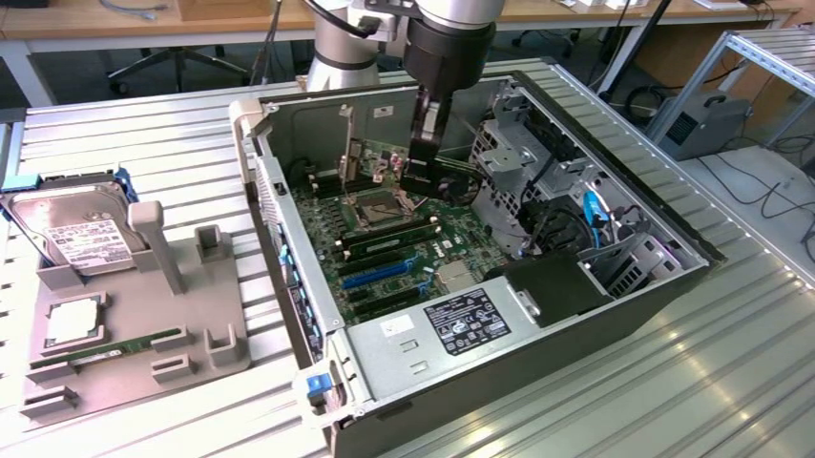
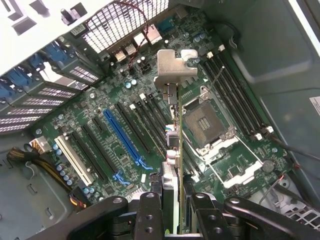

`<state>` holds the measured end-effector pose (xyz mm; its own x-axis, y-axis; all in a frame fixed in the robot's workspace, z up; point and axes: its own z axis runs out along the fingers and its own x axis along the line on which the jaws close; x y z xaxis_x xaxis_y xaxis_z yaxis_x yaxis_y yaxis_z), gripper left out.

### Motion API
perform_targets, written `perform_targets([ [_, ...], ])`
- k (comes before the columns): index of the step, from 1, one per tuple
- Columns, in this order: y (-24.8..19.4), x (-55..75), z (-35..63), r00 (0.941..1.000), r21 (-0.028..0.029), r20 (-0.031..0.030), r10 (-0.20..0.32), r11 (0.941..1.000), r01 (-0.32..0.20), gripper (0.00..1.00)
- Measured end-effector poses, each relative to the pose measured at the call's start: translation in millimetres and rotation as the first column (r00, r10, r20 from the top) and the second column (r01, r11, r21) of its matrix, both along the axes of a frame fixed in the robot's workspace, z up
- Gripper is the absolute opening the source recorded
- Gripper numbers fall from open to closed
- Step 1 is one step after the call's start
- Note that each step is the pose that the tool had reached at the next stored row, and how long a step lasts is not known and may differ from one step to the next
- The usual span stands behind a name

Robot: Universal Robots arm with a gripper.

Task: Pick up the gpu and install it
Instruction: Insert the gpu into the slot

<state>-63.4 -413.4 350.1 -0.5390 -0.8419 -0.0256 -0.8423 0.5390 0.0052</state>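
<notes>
Green-edged gpu (image 2: 173, 150) clamped in my jaws (image 2: 173, 210), hanging above the motherboard (image 2: 100, 145); seating needs exact slot alignment.

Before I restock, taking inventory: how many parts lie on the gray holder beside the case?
3: hard drive at the far end, square silvery chip mid-holder, green memory stick nearest the camera. None look hidden.

We see the arm (image 1: 344, 43) reaching down from the far side, its wrist (image 1: 449, 43) pointing almost straight downward. The gripper (image 1: 423, 157) hangs below the wrist, with its long dark fingers (image 1: 425, 129) vertical. In the wrist view, the gripper (image 2: 177, 212) has its two fingers (image 2: 150, 215) parallel and partly closed, clamped on the gpu (image 2: 175, 125), which is held edge-on between them.
</notes>
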Motion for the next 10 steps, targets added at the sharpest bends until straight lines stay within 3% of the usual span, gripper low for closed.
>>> perform_targets([
  [10,0.0,0.0,0.0,0.9994,-0.0016,0.0,0.034,0.9994,-0.034,0.27],
])
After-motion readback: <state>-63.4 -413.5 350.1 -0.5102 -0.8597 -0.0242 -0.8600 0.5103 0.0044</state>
